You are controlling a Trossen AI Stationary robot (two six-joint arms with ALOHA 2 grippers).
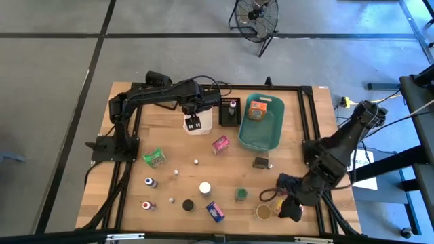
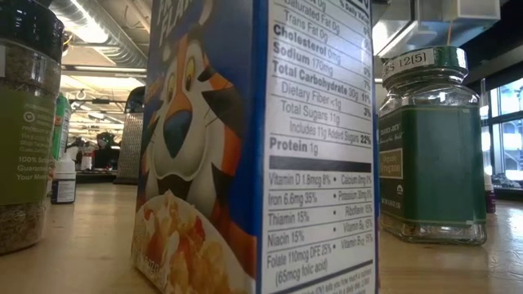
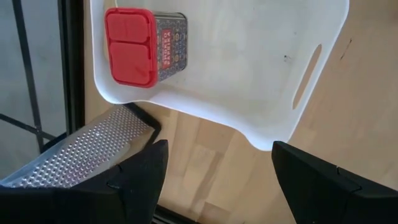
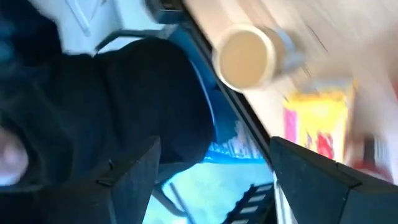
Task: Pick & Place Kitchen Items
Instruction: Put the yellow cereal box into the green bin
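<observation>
My left gripper (image 1: pixel 194 124) (image 3: pixel 219 146) hangs open over the near rim of the white bin (image 3: pixel 249 93), fingers pointing down, touching nothing. A red-lidded tin (image 3: pixel 146 46) lies in the bin. My right gripper (image 1: pixel 290 207) (image 4: pixel 216 146) is open above the table's near right corner, with nothing between its fingers. A tan-lidded jar (image 1: pixel 263 212) (image 4: pixel 245 57) and a yellow box (image 4: pixel 317 121) are close by it. Other kitchen items stand loose on the table: a pink box (image 1: pixel 220 144), a green packet (image 1: pixel 154 157), a blue box (image 1: pixel 215 211) and small bottles (image 1: pixel 150 181).
A metal grater (image 3: pixel 74 155) stands beside the bin, under my left arm. The teal basket (image 1: pixel 271 132) holds an orange box (image 1: pixel 256 110). A bottle stands on the black tray (image 1: pixel 229 114). The low view is filled by the blue cereal box (image 2: pixel 245 147) and a green jar (image 2: pixel 429 155).
</observation>
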